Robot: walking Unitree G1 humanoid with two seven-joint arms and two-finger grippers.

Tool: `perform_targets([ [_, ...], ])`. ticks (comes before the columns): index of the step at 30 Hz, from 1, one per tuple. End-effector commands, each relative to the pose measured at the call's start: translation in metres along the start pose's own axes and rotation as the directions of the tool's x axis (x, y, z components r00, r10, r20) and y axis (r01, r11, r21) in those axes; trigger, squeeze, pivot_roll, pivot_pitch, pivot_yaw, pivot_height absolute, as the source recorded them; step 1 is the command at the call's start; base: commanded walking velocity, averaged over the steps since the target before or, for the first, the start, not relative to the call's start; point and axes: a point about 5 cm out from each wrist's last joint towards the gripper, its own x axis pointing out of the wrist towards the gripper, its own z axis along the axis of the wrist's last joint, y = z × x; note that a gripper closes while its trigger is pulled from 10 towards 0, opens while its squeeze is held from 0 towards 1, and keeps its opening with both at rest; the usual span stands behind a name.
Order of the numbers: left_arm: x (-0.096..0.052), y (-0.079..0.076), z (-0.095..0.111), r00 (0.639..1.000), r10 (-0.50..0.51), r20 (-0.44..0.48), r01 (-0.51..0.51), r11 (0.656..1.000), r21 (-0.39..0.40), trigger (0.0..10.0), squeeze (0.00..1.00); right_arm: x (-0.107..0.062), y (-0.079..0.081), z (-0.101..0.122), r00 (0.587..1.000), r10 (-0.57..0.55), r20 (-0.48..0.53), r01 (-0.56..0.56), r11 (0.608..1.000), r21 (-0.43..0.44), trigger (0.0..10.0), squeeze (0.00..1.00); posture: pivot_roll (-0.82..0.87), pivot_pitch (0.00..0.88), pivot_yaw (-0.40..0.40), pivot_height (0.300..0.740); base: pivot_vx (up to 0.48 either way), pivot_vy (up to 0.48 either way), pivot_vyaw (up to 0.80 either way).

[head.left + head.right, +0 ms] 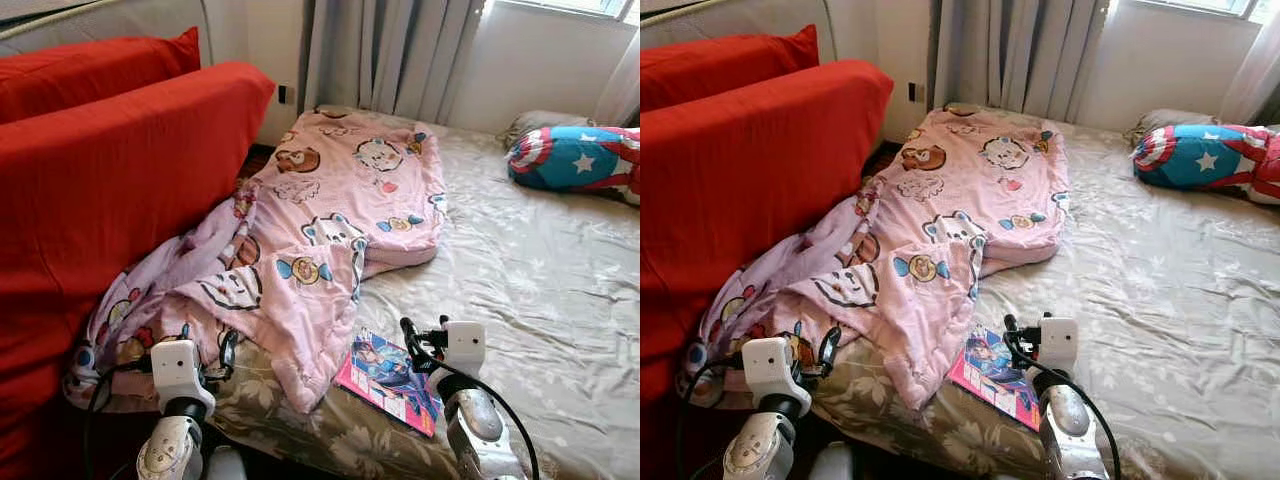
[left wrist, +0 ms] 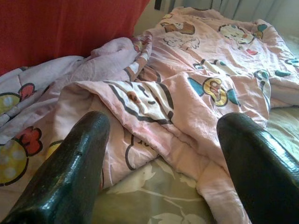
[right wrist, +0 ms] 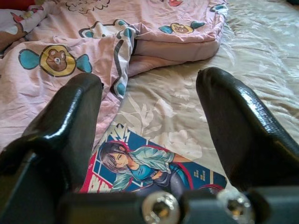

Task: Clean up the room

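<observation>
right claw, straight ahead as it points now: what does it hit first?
Most likely the folded edge of the pink quilt: the open right claw points nearly level, above the magazine lying on the bedsheet. Depth is uncertain.

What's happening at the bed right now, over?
Both grippers open, empty: left gripper at the crumpled pink blanket, right gripper above the magazine. Blanket corner lies beside the magazine.

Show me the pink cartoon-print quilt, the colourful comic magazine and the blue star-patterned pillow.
Pink cartoon-print quilt (image 1: 345, 190), left eye view, its flat middle.
Colourful comic magazine (image 3: 140, 168), right wrist view, the cover figure.
Blue star-patterned pillow (image 1: 575, 157), left eye view, beside its white star.
</observation>
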Motion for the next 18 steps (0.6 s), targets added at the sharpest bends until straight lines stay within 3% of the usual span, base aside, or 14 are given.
perform_targets([
  [1,0.0000,-0.0025,0.0009,1.000,-0.008,0.001,0.008,1.000,0.004,10.0,0.00,-0.0009,-0.0043,0.0000,1.000,-0.017,0.000,0.017,1.000,0.002,10.0,0.00,0.07,0.000,-0.109,0.635,0.000,0.000,0.00],
  [18,-0.0004,-0.0007,-0.0009,1.000,-0.007,-0.007,0.007,1.000,0.003,10.0,0.00,-0.0003,-0.0030,-0.0041,1.000,-0.014,-0.028,0.013,1.000,-0.003,10.0,0.00,0.07,0.000,-0.109,0.630,0.000,0.000,0.00],
])
